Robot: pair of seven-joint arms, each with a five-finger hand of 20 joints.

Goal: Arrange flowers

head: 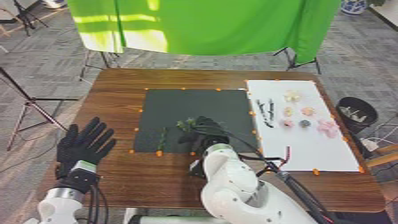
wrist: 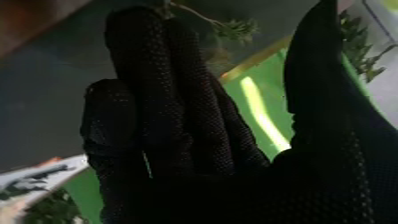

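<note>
In the head view, the green sprig (head: 186,124) was over the dark mat (head: 169,105), just left of the right hand (head: 209,127), well away from the left hand (head: 82,147). In the right wrist view, the right hand's fingers were partly curled, thumb apart.

We look into what appears to be a robotics lab, where two white robot arms (head: 235,182) enter from the bottom of the frame, one trailing black cables. We see green cloth (head: 204,30) hung at top center, a tripod (head: 32,101) at far left and gray office-style carpeting (head: 53,65) around a wooden table (head: 120,82).
</note>
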